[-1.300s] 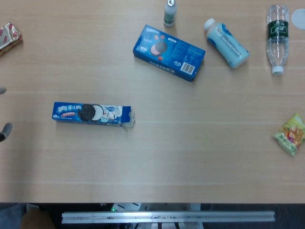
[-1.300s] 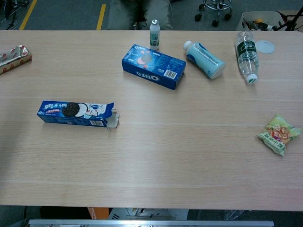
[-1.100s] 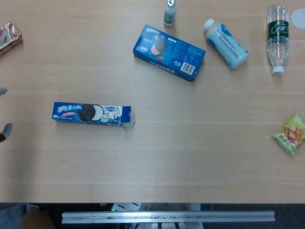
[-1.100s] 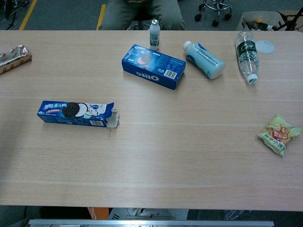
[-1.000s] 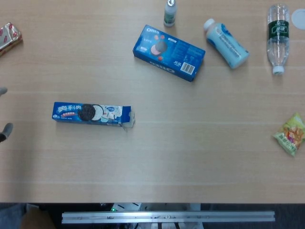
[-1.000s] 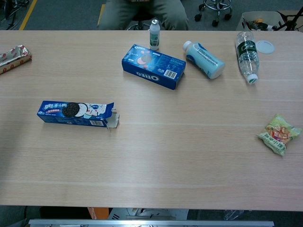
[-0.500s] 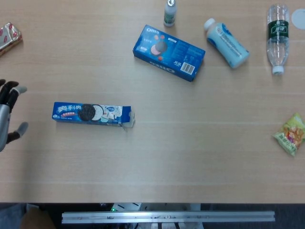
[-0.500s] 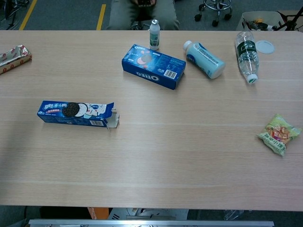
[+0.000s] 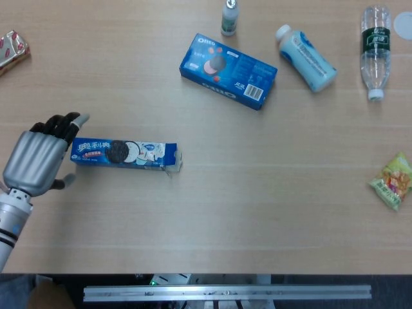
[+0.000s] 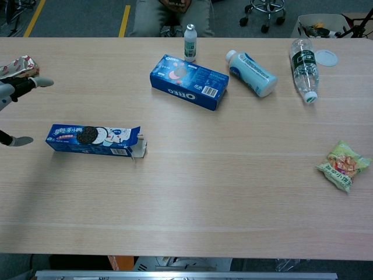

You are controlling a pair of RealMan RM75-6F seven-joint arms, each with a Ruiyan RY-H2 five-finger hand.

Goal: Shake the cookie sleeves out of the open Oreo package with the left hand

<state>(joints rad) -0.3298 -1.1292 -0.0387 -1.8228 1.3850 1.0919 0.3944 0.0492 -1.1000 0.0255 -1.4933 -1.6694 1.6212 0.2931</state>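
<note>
the left hand (image 9: 37, 159) hovers with fingers spread wide, holding nothing. the open oreo package (image 9: 123, 153) lies flat just beside its fingertips, flaps pointing away from the hand.

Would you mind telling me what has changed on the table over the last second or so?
The left robot hand has come in from the left edge and now hovers, fingers apart, at the closed end of the open Oreo package, holding nothing. The package lies where it was, flap open to the right. The large Oreo box, bottles and snack packets have not moved.
</note>
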